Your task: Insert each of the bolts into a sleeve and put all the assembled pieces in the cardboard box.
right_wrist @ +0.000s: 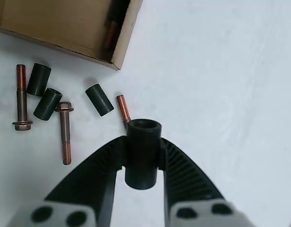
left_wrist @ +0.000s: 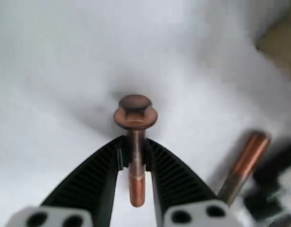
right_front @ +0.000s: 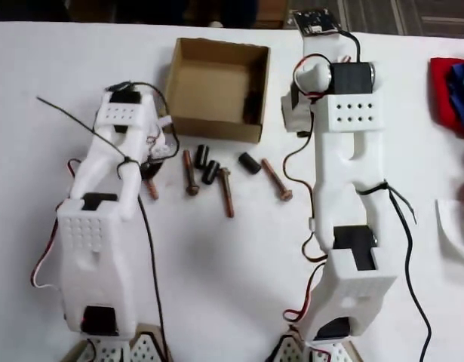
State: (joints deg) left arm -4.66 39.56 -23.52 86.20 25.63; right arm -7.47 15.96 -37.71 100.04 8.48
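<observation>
My left gripper [left_wrist: 134, 144] is shut on the shank of a copper bolt [left_wrist: 135, 114], its hex head pointing away over the white table; in the high view this gripper [right_front: 151, 175] is left of the loose parts. My right gripper [right_wrist: 142, 142] is shut on a black sleeve [right_wrist: 142, 156], held upright with its bore showing. On the table lie three loose bolts [right_front: 190, 172] [right_front: 225, 192] [right_front: 277, 179] and three black sleeves [right_front: 201, 156] [right_front: 210, 172] [right_front: 250, 163]. The cardboard box [right_front: 188, 87] stands behind them, with one dark assembled piece [right_front: 252, 105] against its right wall.
Red and blue cloth [right_front: 452, 87] lies at the table's right edge, with a white curved object [right_front: 452, 230] below it. Cables trail beside both arms. A second bolt [left_wrist: 244, 161] lies close to my left gripper.
</observation>
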